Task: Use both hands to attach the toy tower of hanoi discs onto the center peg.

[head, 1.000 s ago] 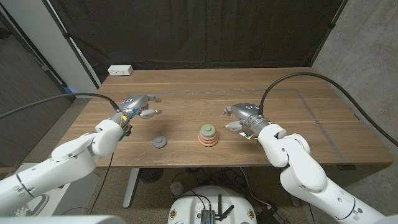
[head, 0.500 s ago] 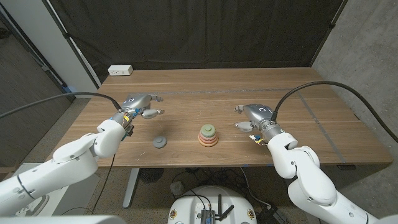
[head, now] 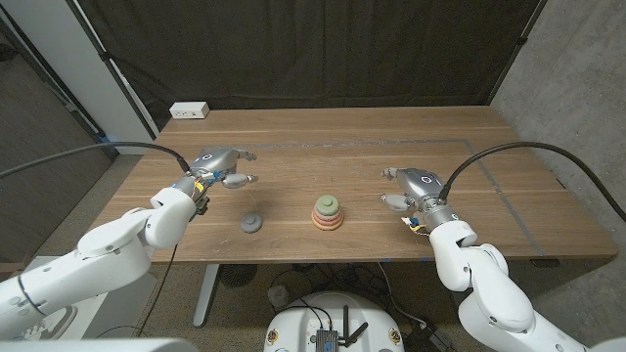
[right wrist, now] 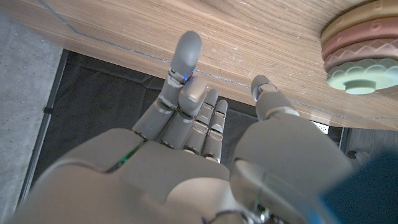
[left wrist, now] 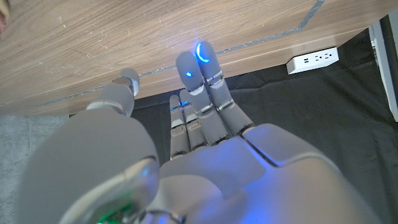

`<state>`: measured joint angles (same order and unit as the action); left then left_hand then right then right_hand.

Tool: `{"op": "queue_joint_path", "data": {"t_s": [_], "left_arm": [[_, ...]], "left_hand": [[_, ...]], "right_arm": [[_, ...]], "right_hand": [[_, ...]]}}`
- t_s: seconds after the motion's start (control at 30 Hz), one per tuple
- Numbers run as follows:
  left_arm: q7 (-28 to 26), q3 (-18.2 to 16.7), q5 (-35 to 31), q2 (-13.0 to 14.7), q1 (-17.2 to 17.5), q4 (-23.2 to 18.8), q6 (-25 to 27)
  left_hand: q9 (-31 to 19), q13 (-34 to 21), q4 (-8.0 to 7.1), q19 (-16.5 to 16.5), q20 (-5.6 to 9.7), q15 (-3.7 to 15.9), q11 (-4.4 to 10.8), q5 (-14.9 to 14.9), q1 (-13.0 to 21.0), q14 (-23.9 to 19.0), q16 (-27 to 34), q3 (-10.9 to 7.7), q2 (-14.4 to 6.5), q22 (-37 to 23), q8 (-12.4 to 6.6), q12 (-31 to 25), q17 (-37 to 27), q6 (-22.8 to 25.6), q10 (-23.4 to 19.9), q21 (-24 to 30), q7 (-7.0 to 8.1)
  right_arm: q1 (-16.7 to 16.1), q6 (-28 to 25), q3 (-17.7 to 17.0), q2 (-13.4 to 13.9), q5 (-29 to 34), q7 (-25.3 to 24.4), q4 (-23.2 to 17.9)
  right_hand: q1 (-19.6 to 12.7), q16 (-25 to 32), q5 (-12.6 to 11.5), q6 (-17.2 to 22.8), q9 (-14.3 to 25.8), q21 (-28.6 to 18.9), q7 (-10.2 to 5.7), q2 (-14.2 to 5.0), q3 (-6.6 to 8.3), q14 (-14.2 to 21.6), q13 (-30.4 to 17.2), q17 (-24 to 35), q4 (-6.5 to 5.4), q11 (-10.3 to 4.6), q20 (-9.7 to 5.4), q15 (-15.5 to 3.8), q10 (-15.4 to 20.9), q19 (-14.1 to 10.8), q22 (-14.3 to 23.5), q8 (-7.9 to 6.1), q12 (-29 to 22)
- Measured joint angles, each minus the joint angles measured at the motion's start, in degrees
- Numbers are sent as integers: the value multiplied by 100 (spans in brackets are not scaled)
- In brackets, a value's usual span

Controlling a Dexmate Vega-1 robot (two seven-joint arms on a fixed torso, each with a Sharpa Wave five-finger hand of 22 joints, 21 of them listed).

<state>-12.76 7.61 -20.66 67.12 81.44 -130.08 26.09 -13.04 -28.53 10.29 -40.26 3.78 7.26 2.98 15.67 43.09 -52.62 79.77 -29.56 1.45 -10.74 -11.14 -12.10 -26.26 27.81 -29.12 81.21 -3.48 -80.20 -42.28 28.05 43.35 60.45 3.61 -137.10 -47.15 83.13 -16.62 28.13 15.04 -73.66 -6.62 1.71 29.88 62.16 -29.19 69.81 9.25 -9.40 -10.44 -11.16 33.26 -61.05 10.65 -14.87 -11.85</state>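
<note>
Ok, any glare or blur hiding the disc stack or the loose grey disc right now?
Head view: even light, disc stack and grey disc sharp, small. Left wrist view: blue glow on the left hand's fingertips, palm soft. Right wrist view: stack crisp, right hand blurred near the lens.

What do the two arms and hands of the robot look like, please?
Both arms have rounded white shells. A black cable arches over each arm to its wrist. The left hand and the right hand are grey metal with jointed fingers. Blue lights glow on fingertips, and the wrists show small coloured wiring.
</note>
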Motion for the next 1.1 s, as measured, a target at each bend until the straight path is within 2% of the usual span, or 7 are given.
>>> {"op": "queue_joint_path", "data": {"t_s": [0.2,0.33,0.6,0.8,0.9,1.0,1.1], "left_arm": [[196,-252,23,119,195,-104,-9],[381,-409,82,164,315,-146,-60],[906,-999,126,224,734,-279,-203],[1387,-1399,26,177,978,-299,-458],[1555,-1399,-33,177,978,-299,-585],[1794,-1702,-138,74,1104,-240,-793],[1986,-1808,-239,13,1122,-181,-1017]], "left_hand": [[-1,-38,0,0,0,0,7,0,103,0,55,0,-9,-8,-38,-48,0,49,-64,46,-25],[0,-58,0,0,0,0,-141,0,187,0,55,0,49,-8,-3,11,0,-136,117,82,-105],[0,-106,17,95,-5,1,-214,0,412,46,55,-18,174,-7,34,45,24,-357,307,119,-203],[27,-133,24,126,-19,-9,-197,0,597,94,77,-25,218,-34,33,45,49,-464,404,165,-185],[27,-137,24,126,-19,-9,-195,0,624,94,89,-25,245,-34,33,45,50,-474,407,187,-177],[27,-149,22,127,-18,-41,-217,0,657,125,89,-23,274,-34,33,45,51,-496,429,211,-154],[27,-163,-33,159,10,-41,-205,0,677,125,89,32,254,-34,32,45,71,-505,458,211,-146]], "right_arm": [[-13,-104,90,22,-101,-215,12],[-13,-167,154,40,-126,-280,12],[-6,-297,275,76,-195,-457,-18],[21,-383,356,104,-209,-506,-40],[44,-400,409,120,-209,-508,-51],[74,-487,463,135,-200,-509,-62],[105,-523,512,142,-178,-490,-73]], "right_hand": [[1,0,0,-1,0,0,1,-1,0,0,26,-6,0,40,0,0,-40,0,0,25,21],[47,0,0,-34,0,0,34,-46,0,-2,26,-5,0,63,0,2,-63,0,0,25,21],[46,-73,0,-41,0,0,40,-45,24,-75,54,-35,-24,71,0,51,-72,1,1,47,21],[69,-94,0,-41,-1,0,40,-68,24,-95,54,-60,-24,71,1,31,-71,1,1,46,21],[69,-94,0,-40,-1,0,40,-68,24,-94,53,-60,-24,73,-4,31,-69,5,1,46,21],[69,-114,0,-40,-1,0,40,-68,24,-116,54,-60,-24,102,-12,53,-40,13,1,46,20],[69,-114,0,-41,-1,0,40,-68,24,-126,53,-60,-24,102,-12,63,-40,13,1,46,20]]}}
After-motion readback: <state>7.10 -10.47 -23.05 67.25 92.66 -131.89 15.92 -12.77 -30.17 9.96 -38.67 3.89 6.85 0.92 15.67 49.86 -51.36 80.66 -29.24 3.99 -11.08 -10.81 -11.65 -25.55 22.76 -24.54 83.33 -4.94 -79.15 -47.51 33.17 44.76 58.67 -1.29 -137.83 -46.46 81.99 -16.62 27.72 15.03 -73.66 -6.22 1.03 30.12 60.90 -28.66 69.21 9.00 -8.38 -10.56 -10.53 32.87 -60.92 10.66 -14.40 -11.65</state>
